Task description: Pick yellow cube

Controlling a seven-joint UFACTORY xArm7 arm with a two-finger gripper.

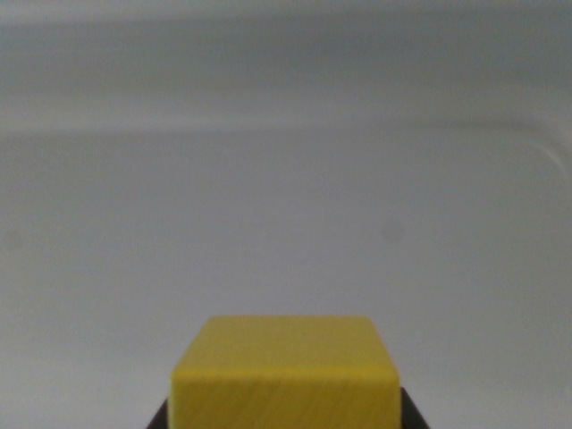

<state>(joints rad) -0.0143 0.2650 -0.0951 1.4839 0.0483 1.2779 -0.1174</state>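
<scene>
Gripper parts show only as dark slivers on either side of the yellow cube, apparently clamped on it. It sits centred at the wrist view's bottom edge, probably lifted, since the pale surface behind is blurred.

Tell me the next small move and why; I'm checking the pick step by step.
Probably lift straight up a little. The yellow cube sits centred at the bottom of the wrist view, with dark jaw parts showing at both its lower corners, so it looks already gripped. The jaws press on it. The pale surface around looks bare.
</scene>
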